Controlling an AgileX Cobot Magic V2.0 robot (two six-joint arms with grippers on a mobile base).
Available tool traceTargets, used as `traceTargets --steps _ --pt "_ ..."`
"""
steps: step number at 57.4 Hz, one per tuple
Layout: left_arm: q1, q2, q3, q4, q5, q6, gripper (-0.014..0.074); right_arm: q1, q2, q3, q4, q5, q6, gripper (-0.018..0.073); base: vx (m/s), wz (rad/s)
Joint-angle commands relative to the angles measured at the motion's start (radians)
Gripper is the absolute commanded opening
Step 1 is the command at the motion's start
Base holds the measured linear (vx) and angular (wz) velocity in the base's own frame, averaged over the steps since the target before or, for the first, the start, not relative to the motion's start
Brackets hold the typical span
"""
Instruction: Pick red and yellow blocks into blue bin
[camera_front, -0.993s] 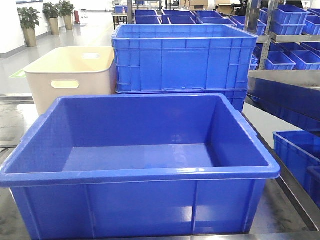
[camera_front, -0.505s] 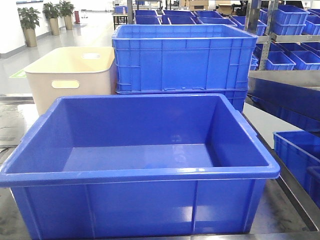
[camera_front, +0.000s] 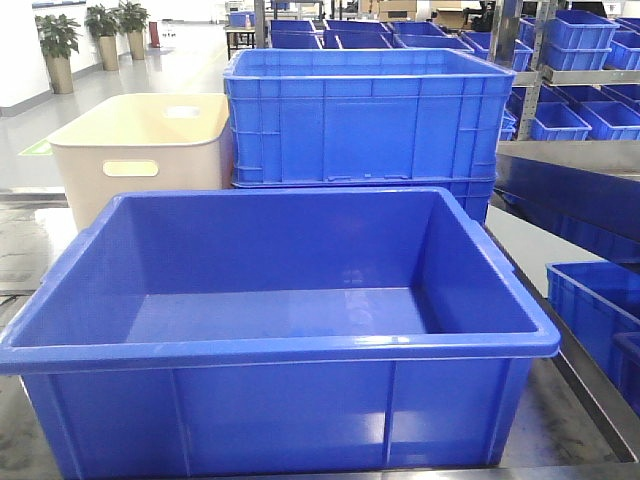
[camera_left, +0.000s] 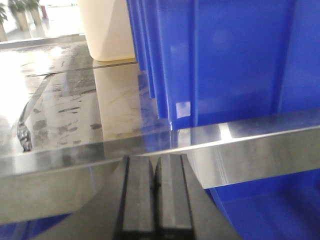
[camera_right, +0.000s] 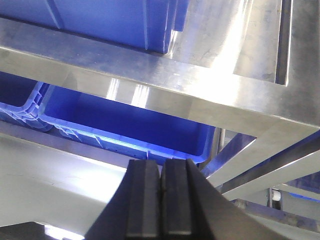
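Blue bin: large blue bin (camera_front: 280, 345) sits nearest the front camera on the steel bench (camera_front: 30, 250), mouth up, floor bare. No block inside.
Red and yellow blocks: not visible in any view; location cannot be told.
Behind bin: taller ribbed blue crate (camera_front: 368, 115) and a beige tub (camera_front: 140, 150) with handle slot, side by side, both apart from the bin's far rim.
Left tool: left tool (camera_left: 155, 192) has its pads pressed together, nothing between them. It hangs low at the bench's metal edge, looking along ribbed blue crate walls toward the beige tub.
Right tool: right tool (camera_right: 161, 200) likewise pressed together and empty, above the level of the bench top, with a lower blue crate (camera_right: 125, 122) ahead of it.
Reading of pose: right arm appears parked, left arm is moving, both low and clear of the bin, likely so the mouth is unobstructed for drops.
Progress: judged at the start; nothing deposited.
Next need: locate the blocks, then spread a tool before approach.
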Motion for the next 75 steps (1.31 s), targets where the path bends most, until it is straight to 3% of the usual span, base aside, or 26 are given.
traceTargets --steps 1,11,14,30,75 --pt "0.013 -0.026 0.009 0.021 -0.121 -0.080 -0.0001 -0.003 -0.001 -0.027 -0.001 -0.056 -0.005 -0.0010 0.00 0.00" --pt "0.050 -0.027 0.009 0.222 -0.076 -0.320 -0.0001 -0.003 -0.004 -0.027 0.000 -0.047 -0.005 -0.0010 0.00 0.00" --pt "0.054 -0.027 0.009 0.251 -0.073 -0.356 -0.0001 -0.003 -0.004 -0.027 0.000 -0.044 -0.005 -0.0010 0.00 0.00" --pt "0.049 -0.028 0.009 0.222 -0.249 -0.341 -0.0001 -0.003 -0.004 -0.027 0.000 -0.038 -0.005 -0.0010 0.00 0.00" --pt "0.049 -0.024 0.008 0.222 -0.219 -0.341 -0.0001 -0.003 -0.004 -0.027 0.005 -0.039 -0.005 -0.0010 0.00 0.00"
